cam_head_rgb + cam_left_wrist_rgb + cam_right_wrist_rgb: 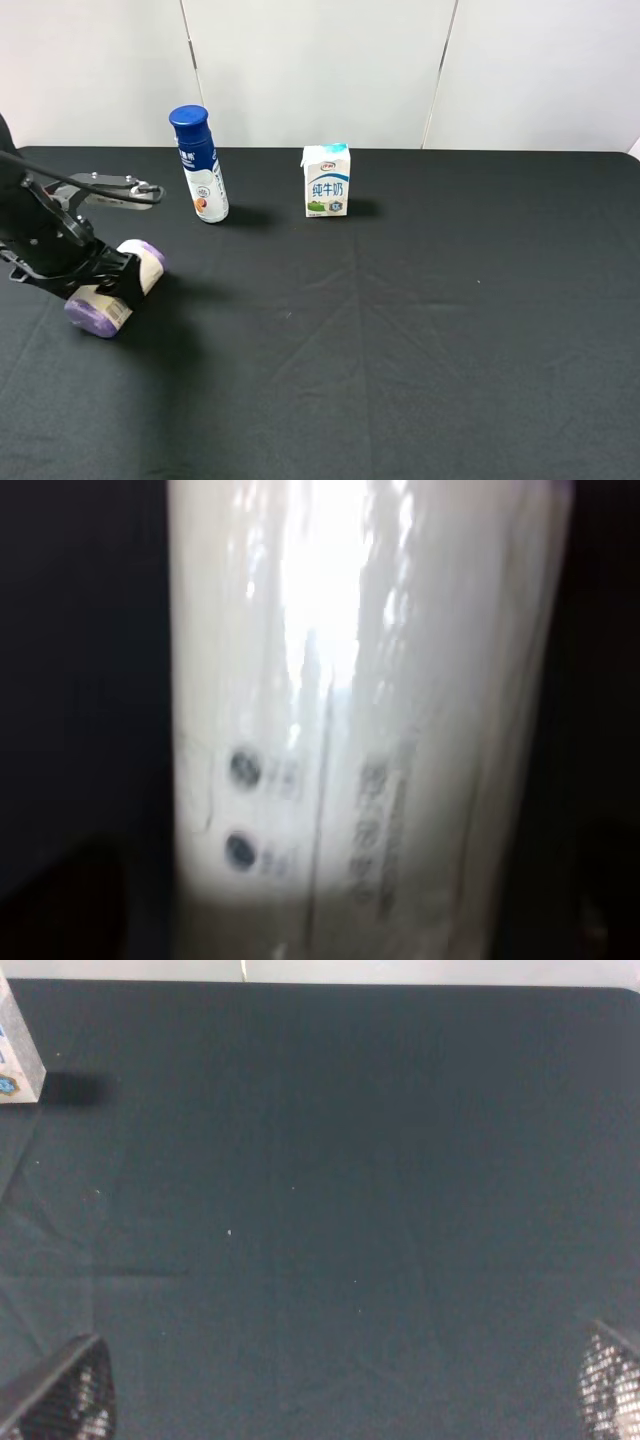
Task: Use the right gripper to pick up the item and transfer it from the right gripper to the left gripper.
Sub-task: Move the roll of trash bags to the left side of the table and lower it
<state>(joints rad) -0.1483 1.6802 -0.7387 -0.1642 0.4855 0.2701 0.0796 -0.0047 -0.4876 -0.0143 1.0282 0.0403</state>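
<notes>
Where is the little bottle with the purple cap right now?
In the high view the bottle lies tilted at the far left of the black table, between the left gripper's fingers, in front of the blue-capped bottle.

Flat table draped in black cloth (400, 330). Standing on it near the back edge: tall blue-capped white bottle (199, 165), small white-and-blue milk carton (326, 181), apart.

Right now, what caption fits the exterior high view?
Left gripper around the purple-capped bottle lying on the black cloth; blue-capped bottle and milk carton stand behind.
</notes>
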